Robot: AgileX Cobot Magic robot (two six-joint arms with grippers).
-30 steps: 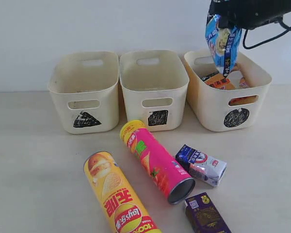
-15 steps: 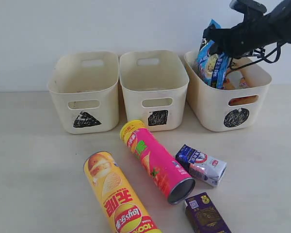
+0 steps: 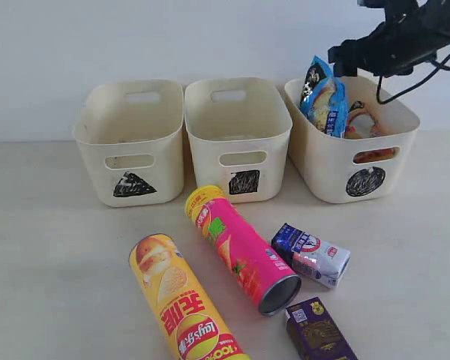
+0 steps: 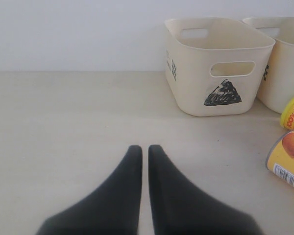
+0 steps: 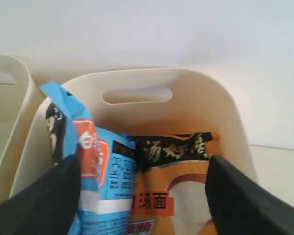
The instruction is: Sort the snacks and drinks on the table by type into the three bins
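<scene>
The right fingers (image 5: 240,196) are standing wide apart above the circle bin (image 3: 337,176), clamping nothing. The blue packet (image 3: 324,101) is standing on end inside that bin, leaning against its wall on the side nearest the square bin (image 3: 210,157) and sticking up past the rim. In the right wrist view one finger is overlapping the packet's edge; I cannot tell whether they are touching. The orange packet (image 3: 360,120) is lying in the same bin, just beside the blue one.

The left fingers (image 4: 122,186) are resting together, well above bare bench (image 3: 52,262), well apart from the triangle bin (image 3: 97,161).

The triangle and square bins are sitting with nothing showing inside. In front of them, the yellow tube (image 3: 180,304) and pink tube (image 3: 240,251) are lying on their sides near each other. The white-and-blue carton (image 3: 311,255) is lying just beside the pink tube's metal end, and the purple carton (image 3: 319,334) is lying near the front edge, partly cut off from view.
</scene>
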